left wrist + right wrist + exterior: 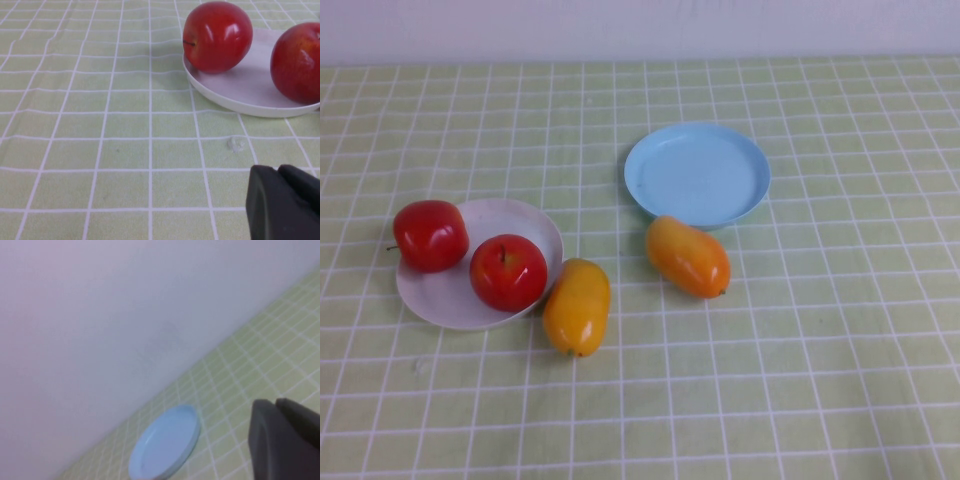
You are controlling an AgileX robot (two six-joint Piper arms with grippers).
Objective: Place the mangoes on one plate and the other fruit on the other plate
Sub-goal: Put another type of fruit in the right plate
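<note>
Neither arm appears in the high view. Left gripper [285, 200] shows only in the left wrist view, low over the surface [800, 360] near the white plate [440, 300]; right gripper [285, 440] only in the right wrist view, raised, facing the blue plate [697, 172]. Both are shut and empty.

White plate: two apples, one [508, 271] inside, one [430, 235] on the rim. Blue plate: holds nothing. Mangoes on the surface: one [577, 306] touching the white plate, one [688, 256] just beside the blue.

Left gripper [285, 202]: dark fingers at edge of own wrist view, pressed together, nothing between them; held low above table. Right gripper [285, 440]: dark fingers at edge of own wrist view, likewise together, empty; raised, camera tilted toward wall. Neither arm nor gripper appears in high view.
</note>
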